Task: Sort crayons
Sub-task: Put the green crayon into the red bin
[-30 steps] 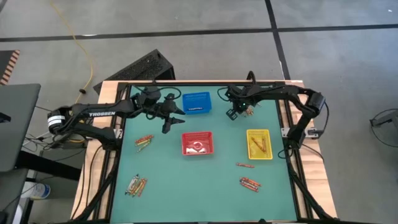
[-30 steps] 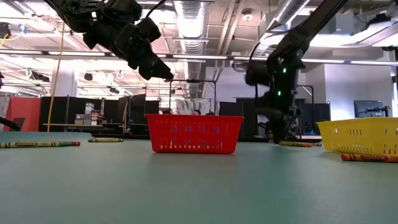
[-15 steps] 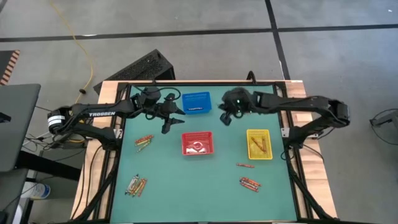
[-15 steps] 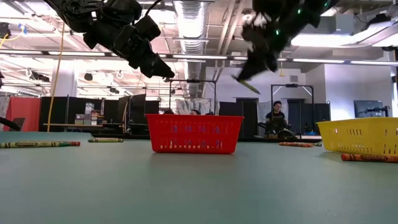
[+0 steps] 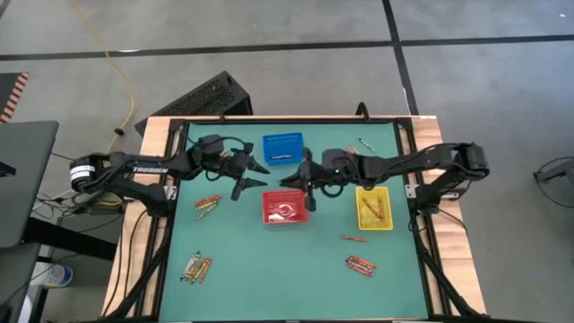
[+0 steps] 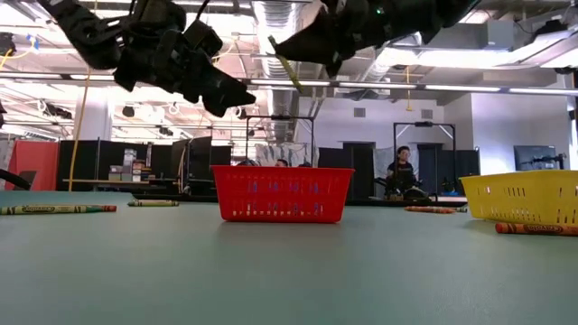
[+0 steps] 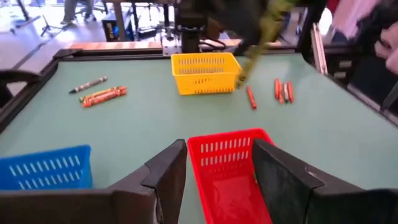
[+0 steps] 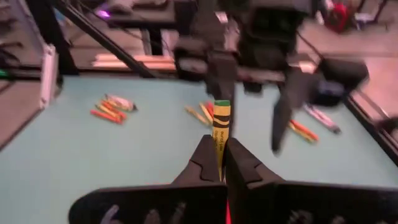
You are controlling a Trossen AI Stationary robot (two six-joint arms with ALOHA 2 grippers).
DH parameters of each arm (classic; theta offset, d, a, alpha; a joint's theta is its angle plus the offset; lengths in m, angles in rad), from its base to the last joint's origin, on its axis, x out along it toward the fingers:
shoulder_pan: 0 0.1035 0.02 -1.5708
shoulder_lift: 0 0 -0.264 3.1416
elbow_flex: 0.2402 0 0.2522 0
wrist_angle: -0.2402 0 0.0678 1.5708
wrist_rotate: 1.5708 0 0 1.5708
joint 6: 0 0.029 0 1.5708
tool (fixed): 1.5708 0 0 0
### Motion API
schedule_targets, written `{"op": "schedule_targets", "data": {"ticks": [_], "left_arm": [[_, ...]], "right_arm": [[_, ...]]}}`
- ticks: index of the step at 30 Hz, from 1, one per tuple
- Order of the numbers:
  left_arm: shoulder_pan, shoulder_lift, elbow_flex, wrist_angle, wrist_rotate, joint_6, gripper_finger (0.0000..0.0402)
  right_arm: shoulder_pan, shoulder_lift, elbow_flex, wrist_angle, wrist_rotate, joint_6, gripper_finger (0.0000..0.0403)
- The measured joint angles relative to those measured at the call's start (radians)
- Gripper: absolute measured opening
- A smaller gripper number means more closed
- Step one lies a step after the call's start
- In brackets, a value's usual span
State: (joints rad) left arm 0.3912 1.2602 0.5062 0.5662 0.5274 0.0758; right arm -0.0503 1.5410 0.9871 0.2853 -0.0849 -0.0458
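Right end effector (image 5: 300,180) has swung over red basket (image 5: 285,207), clamping a crayon (image 8: 221,127).

Left gripper (image 5: 254,172) crowds right gripper (image 5: 296,182) above red basket (image 5: 285,207).

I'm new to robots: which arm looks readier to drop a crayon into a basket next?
The right: its gripper already pinches a green crayon above the red basket. The left gripper is open, holding nothing.
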Motion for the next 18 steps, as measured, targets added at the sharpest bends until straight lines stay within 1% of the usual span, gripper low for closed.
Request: {"op": "schedule_targets", "data": {"ticks": [2, 5, 14, 18], "left_arm": [[-0.004, -0.002, -0.019, 0.030, -0.002, -0.031, 0.0171], [-0.012, -0.002, -0.043, 0.025, -0.008, -0.058, 0.0171], [-0.036, -0.002, -0.054, -0.007, -0.094, -0.081, 0.0171], [-0.035, -0.002, -0.054, -0.008, -0.098, -0.085, 0.0171]], "right_arm": [[0.006, 0.026, 0.000, 0.036, -0.028, 0.009, 0.0004], [0.016, 0.058, 0.000, 0.028, -0.057, 0.019, 0.0004], [0.081, 0.179, 0.000, 0.000, -0.056, 0.018, 0.0004], [0.088, 0.216, 0.000, -0.053, -0.024, 0.011, 0.0004]]}}
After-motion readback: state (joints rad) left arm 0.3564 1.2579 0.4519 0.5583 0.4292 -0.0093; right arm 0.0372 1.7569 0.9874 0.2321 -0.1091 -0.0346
